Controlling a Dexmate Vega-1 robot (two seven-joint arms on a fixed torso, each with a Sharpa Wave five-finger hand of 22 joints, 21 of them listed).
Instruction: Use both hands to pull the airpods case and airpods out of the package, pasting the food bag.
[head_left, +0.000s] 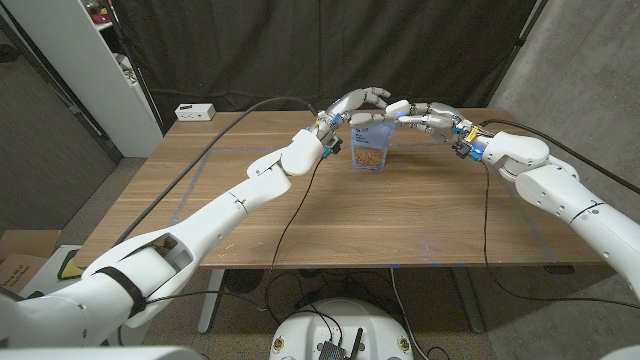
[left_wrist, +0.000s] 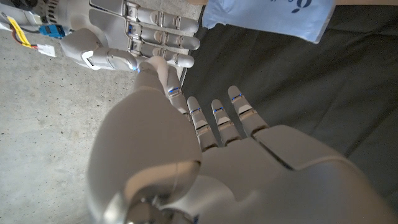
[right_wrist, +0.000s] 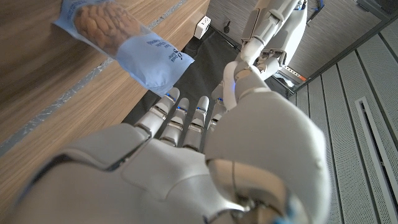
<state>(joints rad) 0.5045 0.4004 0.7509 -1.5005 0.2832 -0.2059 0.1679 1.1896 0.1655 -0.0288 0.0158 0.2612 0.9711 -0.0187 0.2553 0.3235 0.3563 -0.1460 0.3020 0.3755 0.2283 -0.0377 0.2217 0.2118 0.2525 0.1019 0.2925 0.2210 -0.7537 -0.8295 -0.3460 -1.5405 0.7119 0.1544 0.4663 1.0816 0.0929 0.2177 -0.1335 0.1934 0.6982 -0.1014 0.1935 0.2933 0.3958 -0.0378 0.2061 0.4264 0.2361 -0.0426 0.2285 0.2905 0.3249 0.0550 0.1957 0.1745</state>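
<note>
A small blue food bag (head_left: 369, 148) with brown snacks showing through its window stands upright at the back middle of the wooden table (head_left: 400, 220). My left hand (head_left: 355, 105) hovers just above the bag's top from the left, fingers stretched toward my right hand (head_left: 425, 115), which reaches in from the right at the same height. Their fingertips nearly meet over the bag. In the left wrist view the bag (left_wrist: 267, 15) lies beyond my left hand's (left_wrist: 211, 143) spread fingers, apart from them. The right wrist view shows the bag (right_wrist: 124, 43) clear of my right hand's (right_wrist: 186, 149) fingers.
A white socket box (head_left: 195, 112) sits at the table's back left corner. Black cables (head_left: 290, 215) trail across the tabletop from both wrists. A white shelf unit (head_left: 110, 60) stands left of the table, and a dark curtain (head_left: 300, 50) hangs behind it.
</note>
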